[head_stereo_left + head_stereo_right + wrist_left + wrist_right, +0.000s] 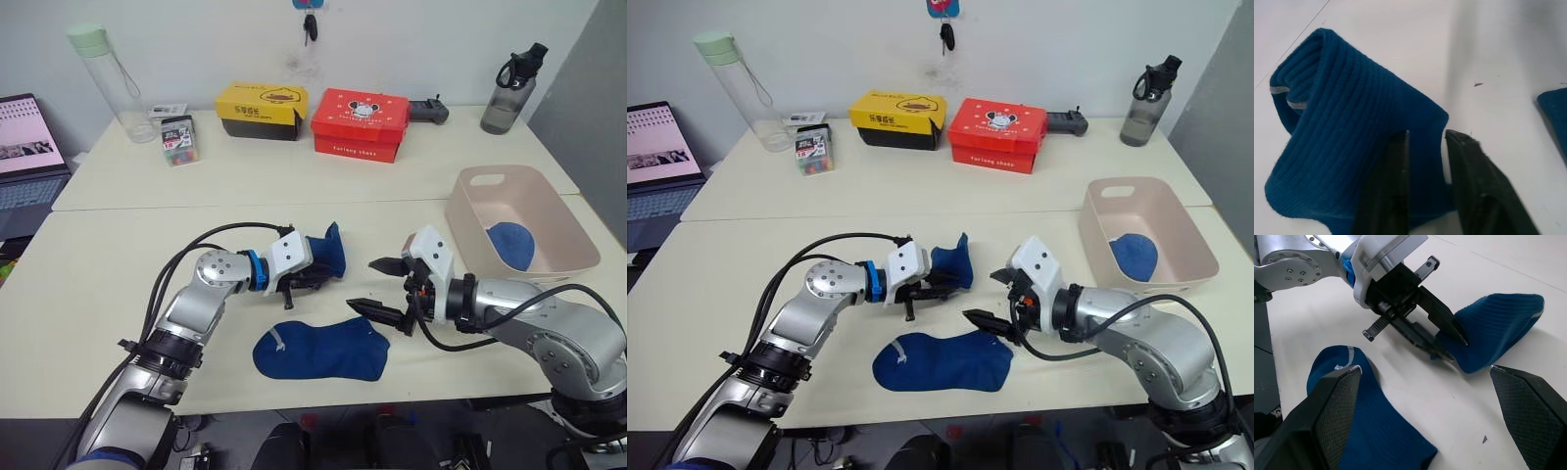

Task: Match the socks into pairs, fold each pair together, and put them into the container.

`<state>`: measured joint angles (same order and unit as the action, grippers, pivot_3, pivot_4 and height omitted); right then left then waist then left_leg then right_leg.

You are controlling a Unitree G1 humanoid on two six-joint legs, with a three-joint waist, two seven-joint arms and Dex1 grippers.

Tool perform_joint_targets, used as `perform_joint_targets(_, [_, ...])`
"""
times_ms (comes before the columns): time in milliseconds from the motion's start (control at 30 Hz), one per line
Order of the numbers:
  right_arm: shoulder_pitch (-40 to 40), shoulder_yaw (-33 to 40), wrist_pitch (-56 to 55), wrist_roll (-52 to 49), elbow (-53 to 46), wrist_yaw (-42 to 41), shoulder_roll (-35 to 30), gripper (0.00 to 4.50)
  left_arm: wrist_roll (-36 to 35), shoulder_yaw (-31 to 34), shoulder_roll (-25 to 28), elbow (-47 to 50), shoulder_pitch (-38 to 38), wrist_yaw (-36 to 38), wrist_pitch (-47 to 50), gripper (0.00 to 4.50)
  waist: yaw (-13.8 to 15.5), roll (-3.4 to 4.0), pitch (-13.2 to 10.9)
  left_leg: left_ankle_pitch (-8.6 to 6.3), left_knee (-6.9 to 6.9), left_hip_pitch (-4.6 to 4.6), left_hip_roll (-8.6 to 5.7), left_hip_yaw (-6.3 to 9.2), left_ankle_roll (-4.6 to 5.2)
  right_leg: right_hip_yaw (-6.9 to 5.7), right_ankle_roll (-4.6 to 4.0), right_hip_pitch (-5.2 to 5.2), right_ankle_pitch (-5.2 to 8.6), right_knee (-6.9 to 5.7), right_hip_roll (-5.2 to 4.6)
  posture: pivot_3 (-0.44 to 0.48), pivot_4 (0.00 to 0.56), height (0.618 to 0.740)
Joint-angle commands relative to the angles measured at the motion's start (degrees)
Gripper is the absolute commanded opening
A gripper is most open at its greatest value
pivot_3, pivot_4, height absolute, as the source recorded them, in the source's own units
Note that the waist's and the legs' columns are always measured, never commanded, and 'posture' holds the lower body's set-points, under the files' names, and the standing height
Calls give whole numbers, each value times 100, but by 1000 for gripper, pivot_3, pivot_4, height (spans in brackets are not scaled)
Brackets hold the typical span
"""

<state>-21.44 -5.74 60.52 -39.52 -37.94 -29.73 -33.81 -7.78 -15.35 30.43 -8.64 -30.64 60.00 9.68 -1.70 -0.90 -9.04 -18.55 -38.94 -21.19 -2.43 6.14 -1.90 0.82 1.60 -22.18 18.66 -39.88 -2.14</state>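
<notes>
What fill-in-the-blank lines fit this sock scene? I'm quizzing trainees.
1. The left pincer is partly open at a ____ sock.
2. The right pincer is ____, holding nothing.
3. The flat sock lies on the ____.
4. The folded blue socks lie inside the pinkish ____.

Missing: blue; open; table; container

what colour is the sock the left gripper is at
Blue ribbed knit sock with a thin grey stripe near the cuff, clearest in the left wrist view.

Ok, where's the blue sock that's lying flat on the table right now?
The flat blue sock lies at the table's near edge, just below the right gripper and the sock at the left gripper.
</notes>
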Motion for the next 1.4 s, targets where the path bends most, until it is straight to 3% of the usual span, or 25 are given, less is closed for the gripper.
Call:
perform_joint_targets(33, [-14,36,-145,3,-220,-31,-54,4500,-470,413,225,545,5,291,312,2489,-6,0,0,0,0,0,0,0,0,0,0,0,0,0,0,0,150,740])
perform_joint_targets(233, [20,21,-201,44,-280,-68,-147,4500,-1503,1298,750,1158,163,355,1757,4394,-11,0,0,0,1,1,2,3,0,0,0,-2,0,0,2,0,150,740])
perform_joint_targets(433, [-28,-43,-302,83,-247,-139,-191,4500,-1281,1654,714,735,421,-304,1762,4477,-4,0,0,0,1,2,1,3,0,-2,0,0,0,0,1,0,150,740])
perform_joint_targets(800, [-28,-107,-361,91,-316,-218,-343,4500,-1128,1117,-438,-59,113,-1018,2324,4477,13,-3,-1,0,-4,-2,-1,4,0,-4,0,1,0,-1,0,0,150,740])
perform_joint_targets(933, [33,-81,-344,69,-363,-184,-369,4500,-1199,1012,-693,-187,-53,-1143,2872,3576,0,-3,-1,0,-3,-1,0,2,0,-3,0,0,0,-2,0,0,150,740])
perform_joint_targets(1033, [44,-86,-349,76,-362,-167,-365,4500,-1176,1067,-904,-318,-168,-1399,3095,2618,5,-3,-1,0,-3,-1,0,2,0,-2,0,0,0,-2,1,0,150,740])
perform_joint_targets(1300, [69,-97,-360,87,-374,-163,-383,4500,-1215,1223,-1199,-180,-76,-1580,2630,68,12,-4,-1,0,-5,-1,-1,2,-1,-2,0,1,0,-1,0,0,150,740])
perform_joint_targets(1400, [64,-116,-363,89,-370,-180,-390,4500,-1440,1349,-1188,188,87,-1420,2567,27,14,-4,-1,0,-5,-1,0,2,-1,0,0,0,0,-1,0,0,150,740])
